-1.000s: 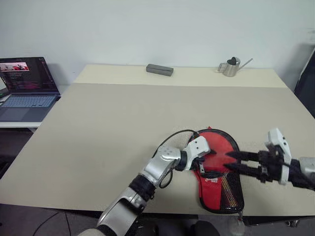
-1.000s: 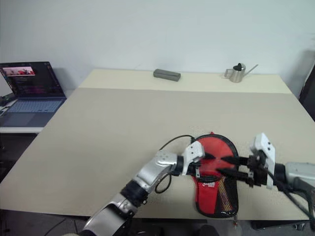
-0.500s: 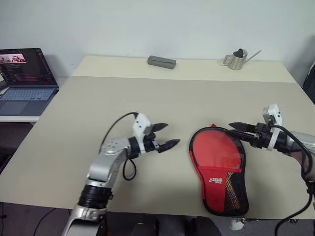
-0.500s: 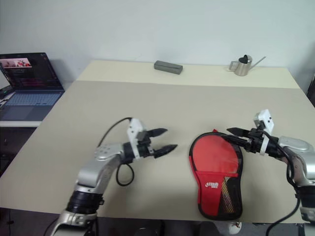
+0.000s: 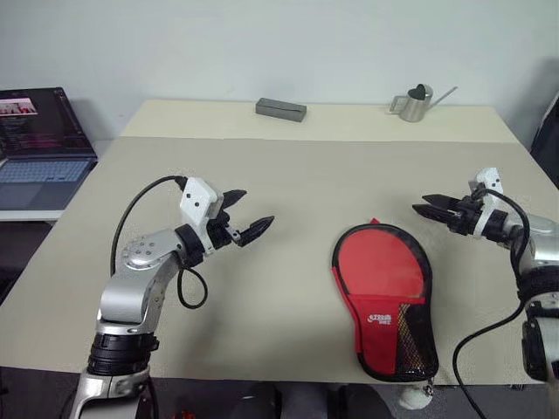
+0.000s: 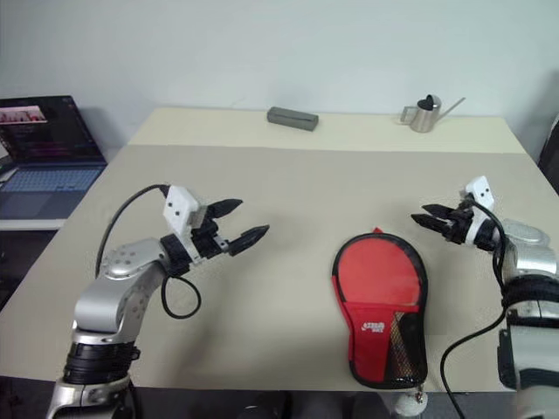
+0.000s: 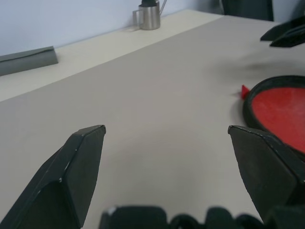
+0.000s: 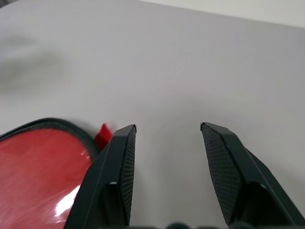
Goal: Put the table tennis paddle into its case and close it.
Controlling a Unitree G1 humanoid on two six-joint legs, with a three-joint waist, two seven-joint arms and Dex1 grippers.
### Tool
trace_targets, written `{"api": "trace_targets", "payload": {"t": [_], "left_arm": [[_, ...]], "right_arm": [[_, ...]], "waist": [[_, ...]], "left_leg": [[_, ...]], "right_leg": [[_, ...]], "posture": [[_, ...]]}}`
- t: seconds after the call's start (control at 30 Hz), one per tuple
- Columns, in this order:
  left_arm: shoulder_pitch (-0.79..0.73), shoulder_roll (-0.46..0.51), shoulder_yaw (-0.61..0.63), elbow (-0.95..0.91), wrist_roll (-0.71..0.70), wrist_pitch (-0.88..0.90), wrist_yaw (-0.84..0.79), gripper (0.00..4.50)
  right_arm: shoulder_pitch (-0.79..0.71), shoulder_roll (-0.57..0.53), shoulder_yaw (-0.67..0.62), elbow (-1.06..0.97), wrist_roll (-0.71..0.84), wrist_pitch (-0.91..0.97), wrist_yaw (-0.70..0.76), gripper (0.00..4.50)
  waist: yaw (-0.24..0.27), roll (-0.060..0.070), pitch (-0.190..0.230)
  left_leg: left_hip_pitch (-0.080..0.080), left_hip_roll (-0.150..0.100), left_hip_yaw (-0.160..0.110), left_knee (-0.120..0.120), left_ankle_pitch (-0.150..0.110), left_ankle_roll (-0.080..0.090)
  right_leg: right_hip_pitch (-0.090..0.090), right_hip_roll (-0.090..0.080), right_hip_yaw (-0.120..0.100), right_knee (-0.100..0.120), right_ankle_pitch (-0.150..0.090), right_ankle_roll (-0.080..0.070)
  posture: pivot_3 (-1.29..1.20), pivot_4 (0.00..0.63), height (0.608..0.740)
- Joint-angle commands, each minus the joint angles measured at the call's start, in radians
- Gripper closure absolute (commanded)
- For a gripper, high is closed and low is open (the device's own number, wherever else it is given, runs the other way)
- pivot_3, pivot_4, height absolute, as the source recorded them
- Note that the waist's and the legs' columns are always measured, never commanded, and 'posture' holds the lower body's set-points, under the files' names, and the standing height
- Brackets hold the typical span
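Case lies flat on table, red side up, near the front edge and right of centre. Round end points toward the far side, narrow end toward me. White logo + black mesh pocket sit on the narrow half; black trim runs round the outline. Small red tab pokes out at the top of the round end. White pom-pom hangs off the front table edge just below the narrow end. Can't tell from here if the zip is fully shut, and can't see the paddle itself, so no note on whether it's inside.

L gripper hovers above the table, well left of the case, pointing roughly level toward the right. Its two black fingers stand wide apart, nothing between them; L wrist cam confirms, bare tabletop between the fingertips, case rim off to one side.

R gripper hovers near the right table edge, just beyond and right of the case's round end, pointing left. Fingers parted, a moderate gap, nothing held; R wrist cam shows plain tabletop in the gap w/ the red tab and case rim beside one finger.

Far edge of table: grey flat box and small metal watering can. Laptop open on a side desk to the left, screen lit.
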Motion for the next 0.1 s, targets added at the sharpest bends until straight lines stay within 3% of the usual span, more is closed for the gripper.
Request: {"api": "trace_targets", "payload": {"t": [0.03,0.1], "left_arm": [[0.014,0.011,-0.002,0.001,0.015,-0.031,0.018,0.0],[0.002,-0.006,-0.019,0.023,0.022,-0.037,0.032,0.0]], "right_arm": [[-0.041,0.005,-0.01,0.016,-0.021,-0.049,0.011,2.19],[-0.062,0.003,-0.014,0.045,-0.033,-0.054,0.007,2.19]], "waist": [[-0.001,0.0,0.0],[-0.001,0.0,0.0]], "left_leg": [[0.0,0.0,0.0,0.0,0.0,0.0],[0.0,0.0,0.001,0.0,0.0,0.0]], "right_leg": [[0.0,0.0,0.0,0.0,0.0,0.0],[0.0,0.0,0.0,0.0,0.0,0.0]], "posture": [[0.0,0.15,0.74],[0.0,0.15,0.74]]}}
